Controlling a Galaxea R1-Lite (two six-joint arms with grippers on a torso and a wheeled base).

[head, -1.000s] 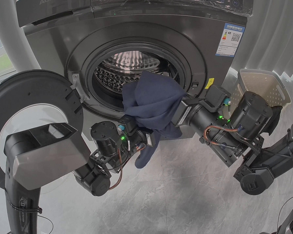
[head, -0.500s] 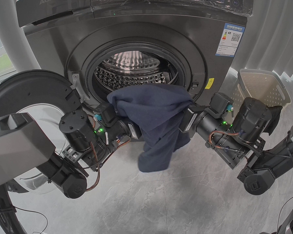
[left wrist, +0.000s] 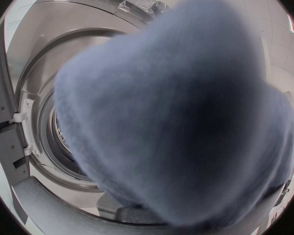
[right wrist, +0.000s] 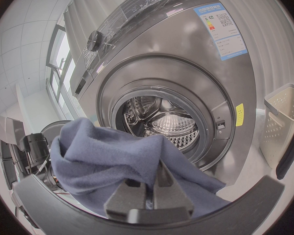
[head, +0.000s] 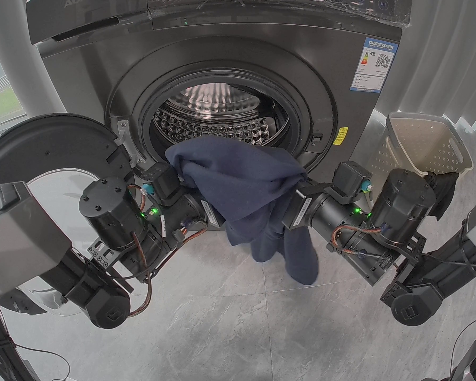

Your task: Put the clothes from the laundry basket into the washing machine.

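Right pincer (right wrist: 151, 183) with navy garment (head: 238, 181) outside drum (head: 217, 101)

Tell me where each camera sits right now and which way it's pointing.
Head view: from the head, down at washing machine, navy garment, left arm, right arm.
Left wrist view: on left wrist, facing the door opening; garment drapes close.
Right wrist view: on right wrist, facing the drum; right gripper pinches garment.
All share garment and machine.

Left arm (head: 116, 223) and right arm (head: 354, 215) level, wrists angled toward each other, right jaws pinched on blue garment (head: 232, 175)
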